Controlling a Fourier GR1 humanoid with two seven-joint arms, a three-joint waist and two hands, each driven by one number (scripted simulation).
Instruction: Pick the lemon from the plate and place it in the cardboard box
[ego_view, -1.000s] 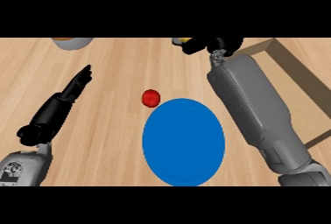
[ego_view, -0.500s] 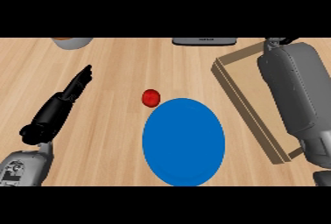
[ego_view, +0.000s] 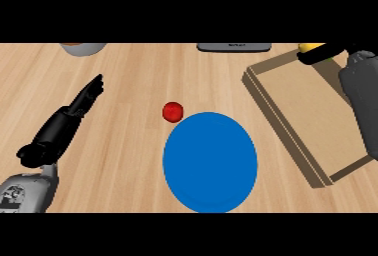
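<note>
Compared with half a second ago, your right forearm (ego_view: 359, 95) has swung further right, and the right hand (ego_view: 325, 54) now shows at the top right, over the far corner of the shallow brown cardboard box (ego_view: 295, 105), its black fingers curled round the yellow lemon (ego_view: 311, 47). Note that the round blue plate (ego_view: 210, 161) lies bare on the wooden counter (ego_view: 133, 80). A small red object (ego_view: 173, 111) sits just beside the plate's upper left rim. Your left hand (ego_view: 83, 102) rests at the left, fingers straight.
</note>
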